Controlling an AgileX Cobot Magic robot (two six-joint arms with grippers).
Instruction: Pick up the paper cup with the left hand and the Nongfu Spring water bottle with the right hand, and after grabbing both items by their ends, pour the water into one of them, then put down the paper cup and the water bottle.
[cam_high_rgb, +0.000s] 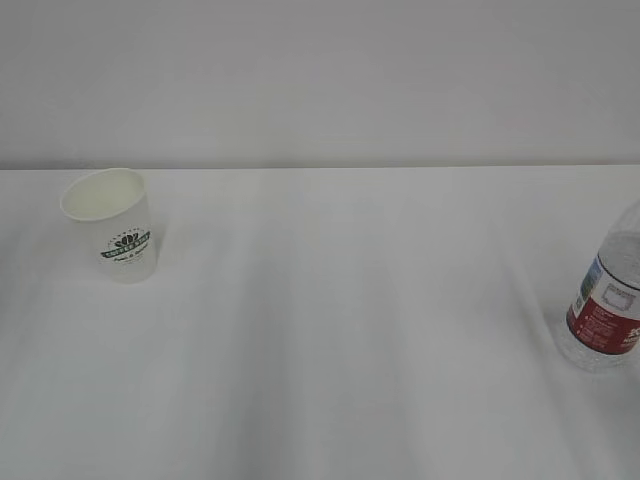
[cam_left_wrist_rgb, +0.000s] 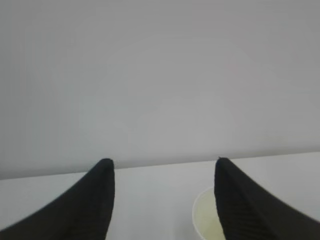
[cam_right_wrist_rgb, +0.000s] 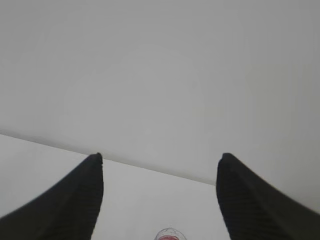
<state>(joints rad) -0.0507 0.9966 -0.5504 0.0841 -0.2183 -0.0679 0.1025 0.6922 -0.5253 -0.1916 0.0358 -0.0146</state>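
Left hand (cam_left_wrist_rgb: 162, 165) jaws apart, paper cup (cam_left_wrist_rgb: 207, 220) just below right finger; right hand (cam_right_wrist_rgb: 160, 160) jaws apart, Nongfu Spring water bottle (cam_right_wrist_rgb: 169, 234) below gap.

My white tapered paper cup (cam_high_rgb: 110, 225) looks matt with a printed green logo; the clear ribbed plastic bottle (cam_high_rgb: 608, 305) shines glossy; my black, finely ridged fingers (cam_left_wrist_rgb: 95, 210) look matt; the white table (cam_high_rgb: 340, 340) looks smooth.
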